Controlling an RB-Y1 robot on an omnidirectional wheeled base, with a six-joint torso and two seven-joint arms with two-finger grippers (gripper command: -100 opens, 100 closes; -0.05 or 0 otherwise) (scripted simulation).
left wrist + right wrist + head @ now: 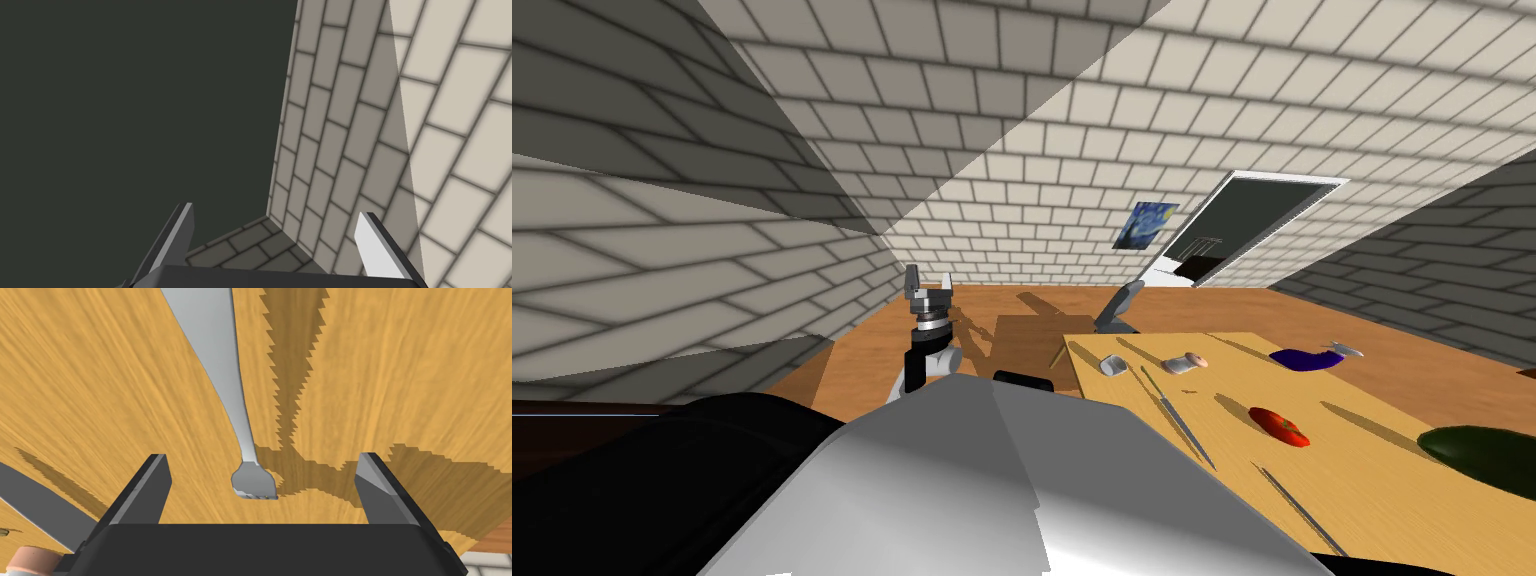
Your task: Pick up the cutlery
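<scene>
Hold the right gripper (pixel 262 457) low over the wooden table (pixel 400 363), fingers spread wide and gripping nothing. See a grey fork (pixel 235 388) lying flat on the table between those fingers, its small end nearest the gripper's body, touching neither finger, its broadening handle running away from the hand. Find a second utensil (pixel 35 503) lying outside one finger, and a pink-tipped roll (pixel 30 560) just beside the gripper's body.

From the head, see a long thin utensil (pixel 1302 510) nearest on the table, then a red vegetable (pixel 1280 425), a dark green thing (pixel 1477 455) at the right edge, and a blue-purple thing (pixel 1307 358) further back. Reach the right arm (pixel 1122 300) down at the table's far left corner. Hold the left gripper (pixel 929 275) raised well left of the table, fingers apart and empty. Beyond, see a brick wall with a blue picture (pixel 1145 224) beside a doorway (pixel 1257 215).
</scene>
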